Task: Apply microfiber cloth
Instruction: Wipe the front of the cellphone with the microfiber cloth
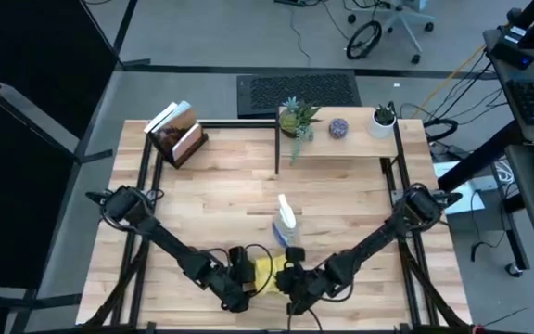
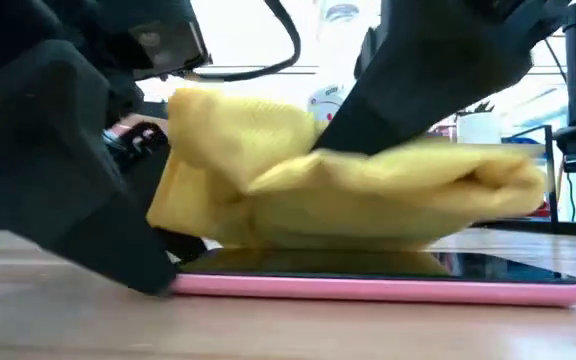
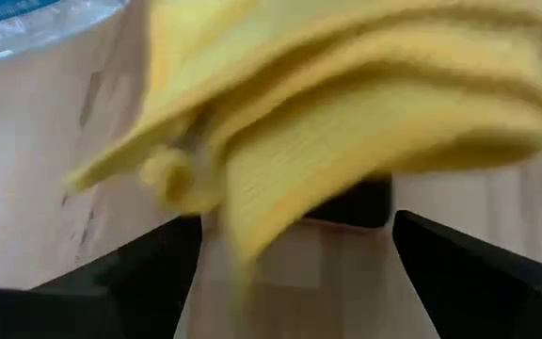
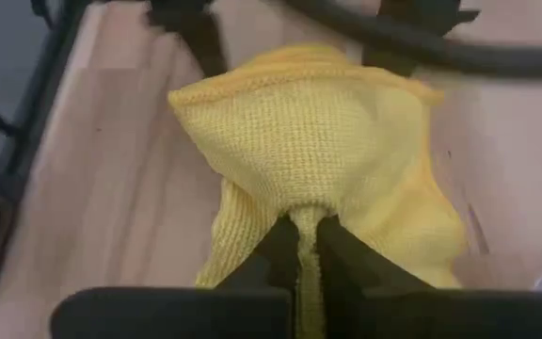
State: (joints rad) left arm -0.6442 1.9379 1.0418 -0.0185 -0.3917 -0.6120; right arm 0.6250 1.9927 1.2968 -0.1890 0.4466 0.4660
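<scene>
You can read no writing here. The right gripper [image 4: 307, 247] clenches the microfiber cloth [image 4: 318, 160], hiding most of the phone [image 2: 388, 282]; left gripper [image 3: 290, 254] jaws released.

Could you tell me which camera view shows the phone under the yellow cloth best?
The low view: the phone lies flat, pink-edged, under the cloth. The left wrist view shows only a dark corner; the high and right wrist views hide it.

microfiber cloth [image 2: 368, 190]: bright yellow | phone [image 2: 388, 288]: pink edge, dark face | table [image 1: 221, 186]: light wood
</scene>
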